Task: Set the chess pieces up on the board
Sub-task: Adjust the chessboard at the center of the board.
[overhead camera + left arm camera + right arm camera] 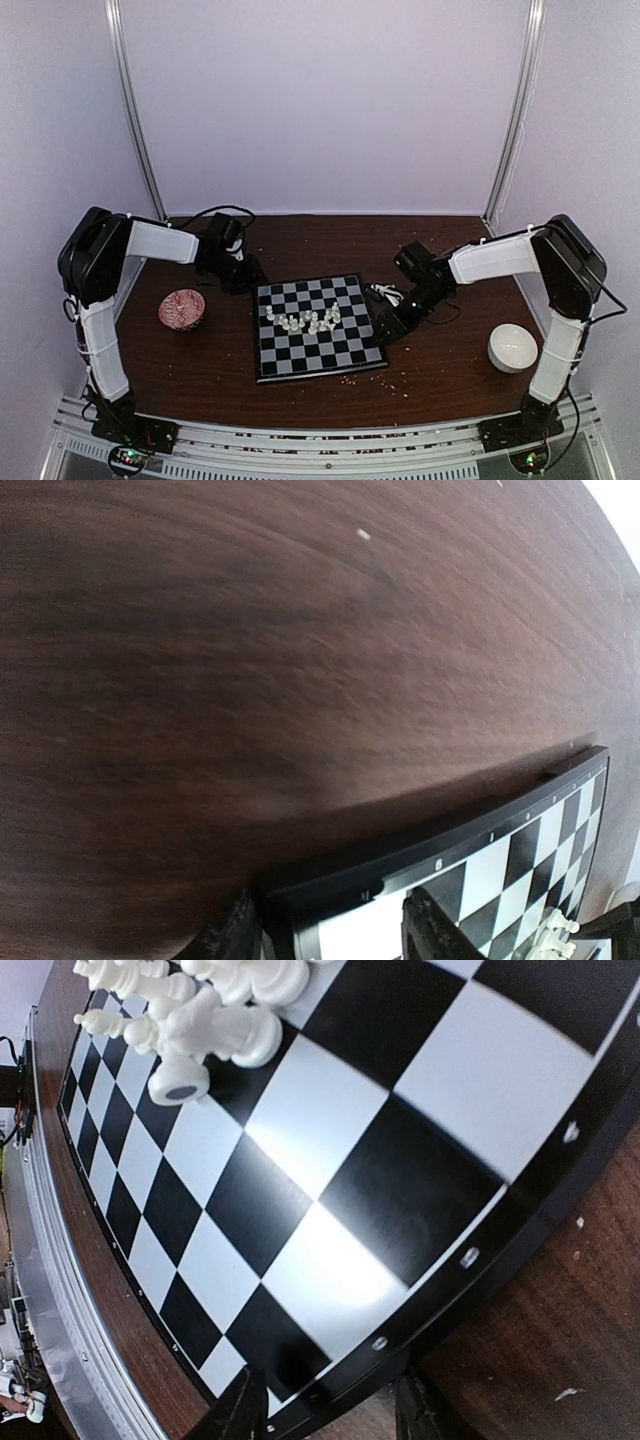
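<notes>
light: soft, even | glare: board (320, 1250) (right wrist) | left wrist: blurred

The board (318, 326) is chequered in black and pale grey-white squares inside a thin black rim dotted with small white marks. The chess pieces (305, 321) on it are creamy white, and one tipped piece shows a dark disc under its base. The table (200, 370) is dark reddish-brown with streaky wood grain and pale crumbs (375, 381), carrying a red bowl (181, 308) with a white pattern and a plain white bowl (512, 347), while the left arm (100, 340) and right arm (560, 345) wear white shells between black joints, against pale lilac walls (320, 100).
</notes>
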Robot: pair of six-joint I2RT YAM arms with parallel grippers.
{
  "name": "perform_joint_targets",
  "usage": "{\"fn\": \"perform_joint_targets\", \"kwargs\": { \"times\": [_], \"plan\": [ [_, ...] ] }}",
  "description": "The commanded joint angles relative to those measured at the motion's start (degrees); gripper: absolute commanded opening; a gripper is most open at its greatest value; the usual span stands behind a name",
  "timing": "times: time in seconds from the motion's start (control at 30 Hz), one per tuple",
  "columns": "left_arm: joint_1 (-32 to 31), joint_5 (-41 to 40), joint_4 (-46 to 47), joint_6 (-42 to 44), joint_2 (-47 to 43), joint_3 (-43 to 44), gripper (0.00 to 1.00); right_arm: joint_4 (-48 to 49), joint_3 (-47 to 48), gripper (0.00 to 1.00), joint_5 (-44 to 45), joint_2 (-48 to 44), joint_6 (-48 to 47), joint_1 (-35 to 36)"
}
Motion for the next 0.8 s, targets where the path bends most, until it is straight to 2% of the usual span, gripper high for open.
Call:
{"fn": "perform_joint_targets", "kwargs": {
  "times": [0.0,0.3,0.47,0.6,0.67,0.77],
  "plan": [
    [-3.44,3.55,1.23,1.19,1.31,0.82,0.48,-0.09,-3.56,0.45,-0.11,-0.44,0.8,1.2],
    [-5.0,0.3,1.4,-0.14,-2.93,-1.49,0.47,-2.97,-1.04,0.45,0.63,1.73,0.15,1.01],
    [-3.88,-8.88,-7.06,1.1,-10.13,-1.14,0.53,-3.88,0.04,0.44,1.61,1.08,-0.41,0.86],
    [-3.53,-12.76,-12.85,2.0,-17.65,-5.38,0.54,-3.53,0.02,0.45,2.1,0.06,-0.34,0.56],
    [-3.66,-11.07,-14.47,2.41,-20.35,-8.04,0.49,-3.48,0.32,0.45,2.1,0.25,-0.15,0.43],
    [-4.66,-9.14,-15.68,3.14,-22.98,-12.45,0.31,-3.87,1.23,0.44,2.32,0.9,0.14,0.2]
  ]
}}
